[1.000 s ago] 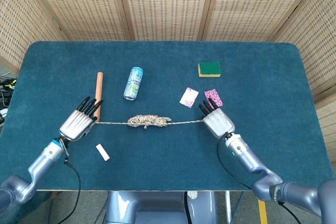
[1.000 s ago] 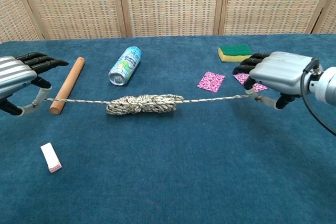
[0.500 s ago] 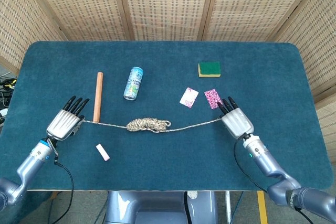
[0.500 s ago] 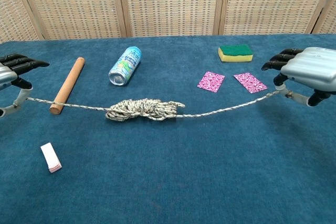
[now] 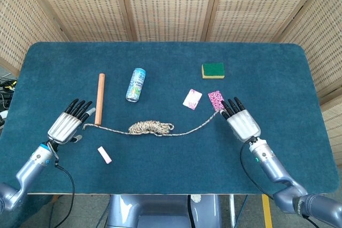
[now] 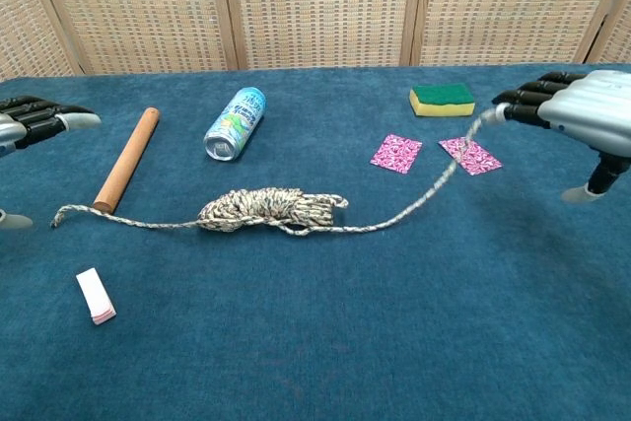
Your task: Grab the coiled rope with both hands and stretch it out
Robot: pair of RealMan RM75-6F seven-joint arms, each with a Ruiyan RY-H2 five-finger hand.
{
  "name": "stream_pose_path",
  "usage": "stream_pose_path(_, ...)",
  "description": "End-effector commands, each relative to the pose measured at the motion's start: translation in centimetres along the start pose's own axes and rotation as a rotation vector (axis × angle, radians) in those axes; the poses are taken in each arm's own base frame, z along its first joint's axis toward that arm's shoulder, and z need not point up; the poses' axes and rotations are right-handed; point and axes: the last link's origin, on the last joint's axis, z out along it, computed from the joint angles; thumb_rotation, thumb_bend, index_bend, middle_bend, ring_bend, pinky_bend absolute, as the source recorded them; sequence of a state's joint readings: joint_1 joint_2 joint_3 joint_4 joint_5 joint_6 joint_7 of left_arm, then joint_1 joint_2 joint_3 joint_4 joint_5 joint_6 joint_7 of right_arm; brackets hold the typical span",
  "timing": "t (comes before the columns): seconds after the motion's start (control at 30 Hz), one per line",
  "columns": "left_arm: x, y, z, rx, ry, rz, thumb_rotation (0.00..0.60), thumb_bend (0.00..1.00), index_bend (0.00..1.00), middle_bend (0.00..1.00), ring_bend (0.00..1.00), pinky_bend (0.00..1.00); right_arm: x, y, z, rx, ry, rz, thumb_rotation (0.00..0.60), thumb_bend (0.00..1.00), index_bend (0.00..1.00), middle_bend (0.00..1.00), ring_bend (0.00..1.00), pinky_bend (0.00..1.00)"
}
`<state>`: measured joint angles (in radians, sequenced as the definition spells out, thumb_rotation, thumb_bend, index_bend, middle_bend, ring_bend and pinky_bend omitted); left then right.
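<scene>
rope [image 5: 151, 127]: on the table [image 5: 160, 174] mid-front; centre bundled, tails slack to either side
left hand [image 5: 68, 124]: I see fingers spread, holding nothing; rope end lies just beside it
right hand [image 5: 240, 120]: fingers extended, rope end draped at fingertips [image 6: 513, 105]; I can't tell if it's held
room: bare table along front edge
cut off: left hand mostly out of chest view

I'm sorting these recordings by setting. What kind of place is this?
Probably a lab or staged test area, not a home: a table covered in blue cloth, woven screen panels closing it off behind, and unrelated props laid out, such as a rope, a can and a sponge.
</scene>
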<state>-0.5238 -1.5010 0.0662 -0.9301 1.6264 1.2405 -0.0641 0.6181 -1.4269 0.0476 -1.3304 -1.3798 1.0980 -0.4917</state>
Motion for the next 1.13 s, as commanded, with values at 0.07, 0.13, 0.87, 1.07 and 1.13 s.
stream_pose_path(0.07,3.5,-0.9,-1.7,0.059,0.100,-0.088,0.600,0.00,0.00,0.00,0.00,0.00,2.1,0.7,-2.6,-0.053,0.137,0.125,0.600,0.00,0.00,0.00,0.00,0.00)
stream_pose_path(0.13,5.4,-1.5,-2.8,0.119,0.162,-0.125,0.600,0.00,0.00,0.00,0.00,0.00,2.8,1.6,-4.4,-0.095,0.202,0.162,0.600,0.00,0.00,0.00,0.00,0.00)
stream_pose_path(0.87,6.2,2.9,-14.3,0.315,0.174,-0.339,0.600,0.00,0.00,0.00,0.00,0.00,0.1,1.8,-14.2,-0.306,0.181,0.368,0.600,0.00,0.00,0.00,0.00,0.00)
stream_pose_path(1.07,6.1,3.5,-14.6,0.314,0.176,-0.337,0.600,0.00,0.00,0.00,0.00,0.00,0.1,1.4,-14.7,-0.329,0.193,0.364,0.600,0.00,0.00,0.00,0.00,0.00)
stream_pose_path(1.13,6.0,3.6,-14.6,0.315,0.171,-0.339,0.600,0.00,0.00,0.00,0.00,0.00,0.1,1.4,-14.8,-0.335,0.196,0.363,0.600,0.00,0.00,0.00,0.00,0.00)
